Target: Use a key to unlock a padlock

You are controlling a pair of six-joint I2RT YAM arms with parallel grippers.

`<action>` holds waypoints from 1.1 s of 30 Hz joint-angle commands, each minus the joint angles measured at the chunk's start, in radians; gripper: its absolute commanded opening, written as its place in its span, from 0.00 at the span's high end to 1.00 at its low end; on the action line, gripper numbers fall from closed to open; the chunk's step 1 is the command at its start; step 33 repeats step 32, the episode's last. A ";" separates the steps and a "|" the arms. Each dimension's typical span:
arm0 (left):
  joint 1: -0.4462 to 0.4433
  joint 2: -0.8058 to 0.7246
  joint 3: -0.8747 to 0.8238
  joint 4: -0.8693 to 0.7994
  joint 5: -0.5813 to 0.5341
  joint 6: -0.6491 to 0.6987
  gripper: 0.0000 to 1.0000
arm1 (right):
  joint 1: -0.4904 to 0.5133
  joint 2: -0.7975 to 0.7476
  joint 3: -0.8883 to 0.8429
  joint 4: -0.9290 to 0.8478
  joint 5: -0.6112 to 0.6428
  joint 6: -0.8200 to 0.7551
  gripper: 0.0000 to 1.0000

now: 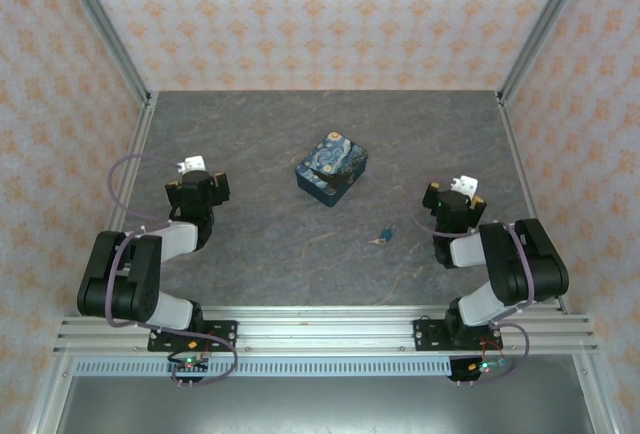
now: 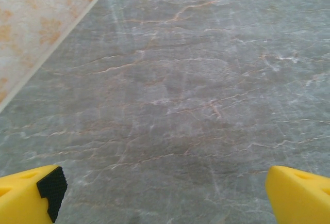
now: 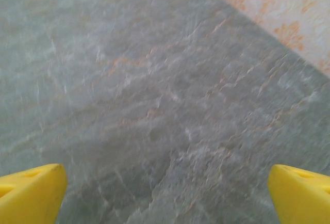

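Observation:
The padlock (image 1: 386, 233) is a tiny dark teal-blue speck lying on the table right of centre, with a small pale piece touching its left side; whether that piece is the key is too small to tell. My right gripper (image 1: 452, 201) hovers to the right of the lock, apart from it. My left gripper (image 1: 197, 184) is far off at the table's left. In the left wrist view the gripper (image 2: 165, 195) is open, its yellow fingers (image 2: 28, 195) wide apart over bare table. The right wrist view shows that gripper (image 3: 167, 195) open too, with nothing between its fingers (image 3: 31, 193).
A rectangular box (image 1: 332, 168) printed with a swirling night-sky painting stands behind the lock at mid-table. The grey marbled table (image 1: 300, 124) is fenced by metal posts and patterned walls (image 1: 320, 14) at the back and both sides.

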 commanded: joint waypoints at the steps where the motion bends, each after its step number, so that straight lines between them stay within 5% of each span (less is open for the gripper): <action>1: 0.002 0.029 -0.004 0.130 0.127 0.042 0.00 | -0.003 -0.006 0.059 0.057 -0.098 -0.057 0.01; 6: 0.002 0.044 -0.006 0.144 0.168 0.058 0.00 | -0.059 0.002 0.150 -0.113 -0.138 0.003 0.01; 15: -0.001 0.043 -0.012 0.154 0.164 0.062 0.00 | -0.060 -0.008 0.116 -0.063 -0.063 0.032 0.01; 33: -0.001 0.044 -0.010 0.152 0.165 0.061 0.00 | -0.056 -0.004 0.134 -0.086 -0.124 0.000 0.01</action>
